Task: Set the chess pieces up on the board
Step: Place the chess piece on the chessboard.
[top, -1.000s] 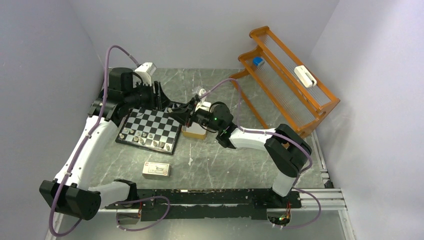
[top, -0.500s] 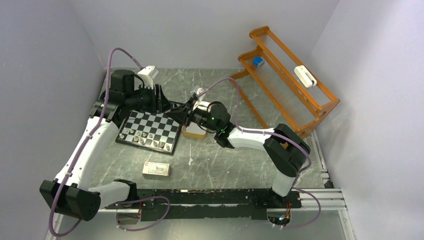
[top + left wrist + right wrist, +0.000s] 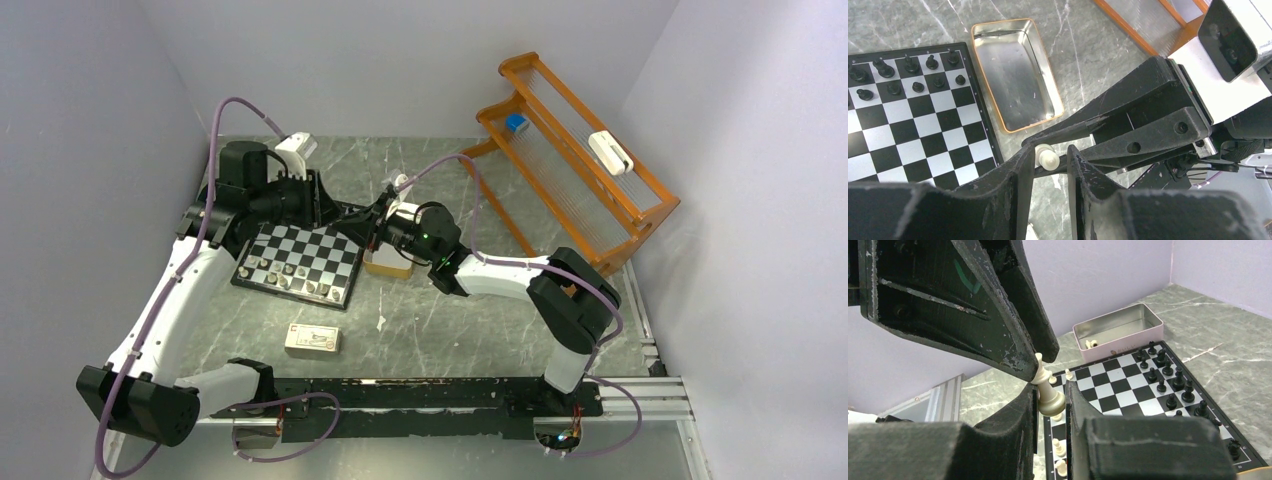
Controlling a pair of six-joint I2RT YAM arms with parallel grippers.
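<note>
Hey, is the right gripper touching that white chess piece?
Touching. The right wrist view shows the white piece pinched in the jaws of the right gripper.

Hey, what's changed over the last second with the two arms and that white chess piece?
The left gripper has narrowed its jaws around the top of the white piece, which the right gripper holds by its base. Whether the left one grips it yet, I cannot tell. Both arms barely shifted. The board and the carton stayed put.
</note>
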